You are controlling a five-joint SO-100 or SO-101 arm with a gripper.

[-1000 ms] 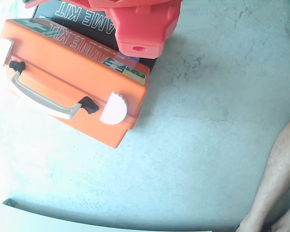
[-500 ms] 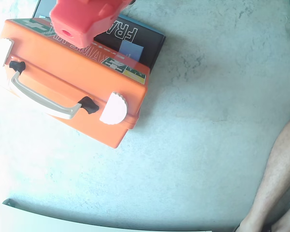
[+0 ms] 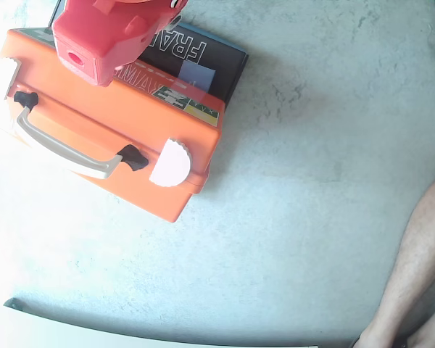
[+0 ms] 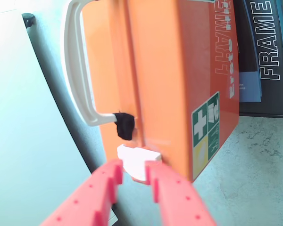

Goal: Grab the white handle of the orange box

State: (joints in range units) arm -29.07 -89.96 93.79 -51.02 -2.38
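Observation:
The orange box [image 3: 130, 123] lies on the grey floor, its white handle [image 3: 65, 148] on the side facing lower left, held by black hinges. In the wrist view the box [image 4: 165, 70] fills the top, with the handle [image 4: 78, 70] along its left edge. My red gripper [image 4: 134, 172] enters from the bottom with its fingers slightly apart and nothing between them. It hovers over the white latch [image 4: 132, 155], below the handle's lower end. In the fixed view only my red arm [image 3: 105, 36] shows, above the box's top left; the fingertips are hidden.
A black folder marked FRAME [image 3: 203, 54] lies under the box's far side and shows in the wrist view [image 4: 269, 56]. A white latch [image 3: 170, 165] sits by the handle. A person's leg [image 3: 420, 268] is at the right edge. A pale board [image 3: 94, 337] lies at the bottom left.

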